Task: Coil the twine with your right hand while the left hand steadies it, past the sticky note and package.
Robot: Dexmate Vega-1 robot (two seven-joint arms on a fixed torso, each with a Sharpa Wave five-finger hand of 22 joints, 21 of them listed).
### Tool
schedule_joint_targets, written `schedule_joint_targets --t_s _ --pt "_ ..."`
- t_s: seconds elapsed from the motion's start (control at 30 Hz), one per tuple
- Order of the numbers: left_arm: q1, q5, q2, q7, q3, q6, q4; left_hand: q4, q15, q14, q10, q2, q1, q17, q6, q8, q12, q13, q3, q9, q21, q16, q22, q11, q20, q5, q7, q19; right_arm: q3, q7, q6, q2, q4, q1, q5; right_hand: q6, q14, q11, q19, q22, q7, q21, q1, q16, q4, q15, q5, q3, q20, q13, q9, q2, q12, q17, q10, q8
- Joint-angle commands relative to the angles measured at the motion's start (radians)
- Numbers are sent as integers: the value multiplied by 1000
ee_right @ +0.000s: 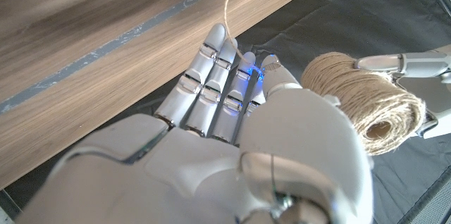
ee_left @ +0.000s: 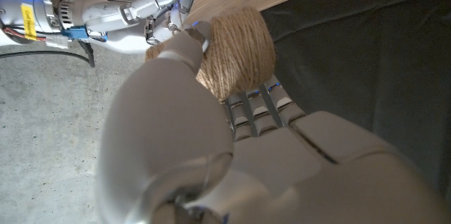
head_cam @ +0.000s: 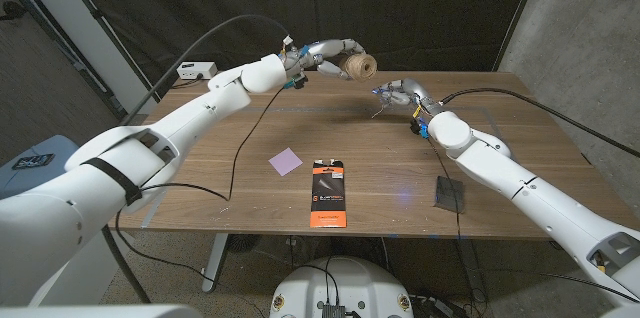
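Print on the orange-and-black package too small to read; twine spool partly behind left-hand fingers.

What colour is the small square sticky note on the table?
The square sticky note is light purple, clearest in the head view.

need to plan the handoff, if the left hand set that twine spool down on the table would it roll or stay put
Probably rolls: the twine spool is a round cylinder with a hollow core. It looks light, held up in the left hand. The loose strand, by the right hand, looks floppy and may tug it.
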Motion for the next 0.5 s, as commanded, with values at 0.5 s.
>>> schedule_joint_targets --t_s 0.5 --pt "-37 -3 -10 21 5 -67 100 44 -5 7 3 25 2 16 50 7 -5 2 54 15 7 -1 -1 -2 1 5 15 -6 -30 9 -38 12 -35 -3 -6 -4 -7 -3 -6 2 4 8 -2 -3 -2 -136 0 -5 -88 6 4 6 -2 4 -4 -6"
